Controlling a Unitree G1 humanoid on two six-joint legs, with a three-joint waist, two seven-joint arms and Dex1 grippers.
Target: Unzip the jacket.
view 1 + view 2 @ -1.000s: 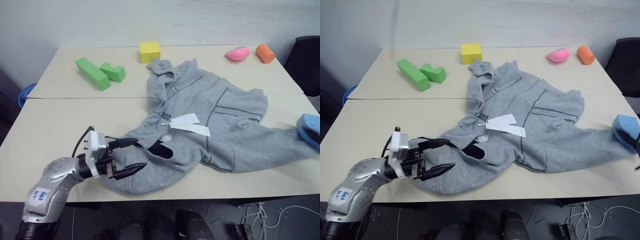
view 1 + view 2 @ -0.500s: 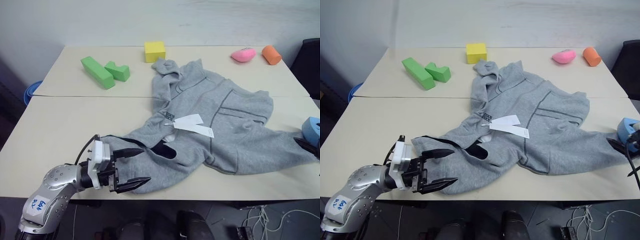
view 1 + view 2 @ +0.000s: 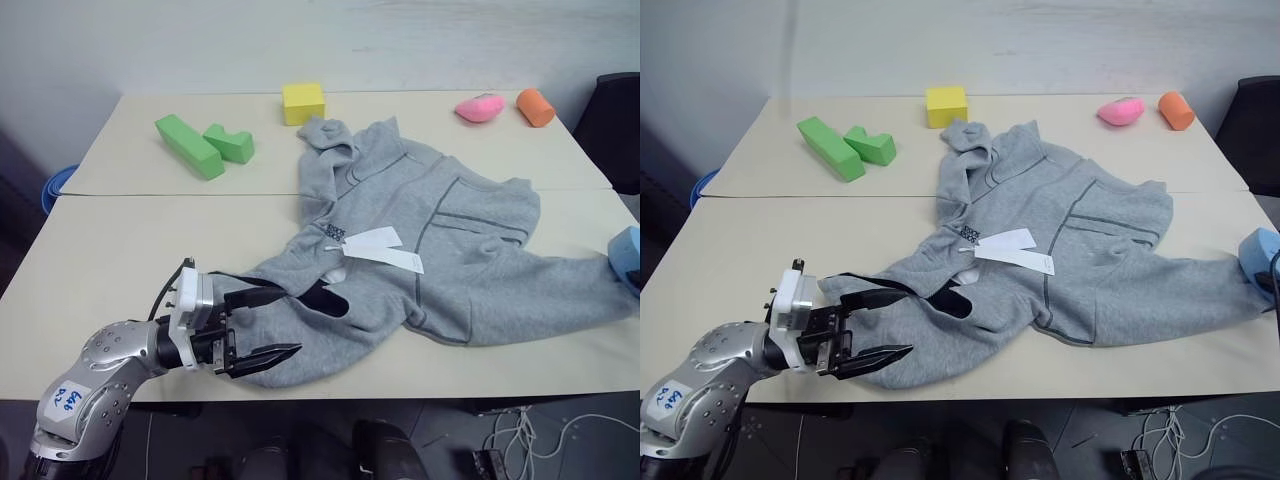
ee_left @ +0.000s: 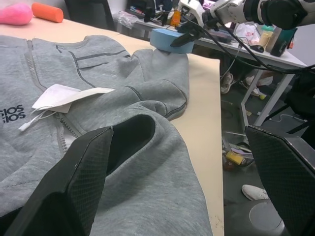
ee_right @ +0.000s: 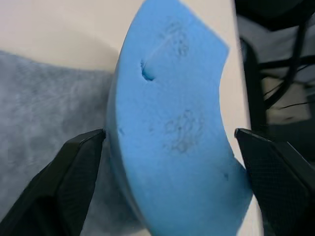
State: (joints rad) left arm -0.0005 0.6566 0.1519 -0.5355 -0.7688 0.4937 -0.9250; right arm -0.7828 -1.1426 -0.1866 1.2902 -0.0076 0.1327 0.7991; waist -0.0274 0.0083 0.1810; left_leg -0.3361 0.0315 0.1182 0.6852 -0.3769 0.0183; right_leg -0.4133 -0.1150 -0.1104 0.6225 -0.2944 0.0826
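Just short of near table edge (image 3: 420, 385): jacket (image 3: 450, 250) hood.

A: What's the jacket (image 3: 440, 250) like?

B: Large, light grey, soft fleece-like fabric, with darker seam lines curving over the chest and pocket.

A: How does it lie?

B: Spread flat but rumpled on the tabletop (image 3: 120, 250), front side up, hood end toward the near left, hem toward the far right. One sleeve stretches out to the right edge of the tabletop.

A: Any markings?

B: A small dark logo (image 3: 334, 232) on the chest, and a white paper tag (image 3: 378, 250) lying just beside it, over the zip line.

A: And the near part?

B: A fold of fabric is bunched there, with a dark opening (image 3: 325, 298) showing the inside.
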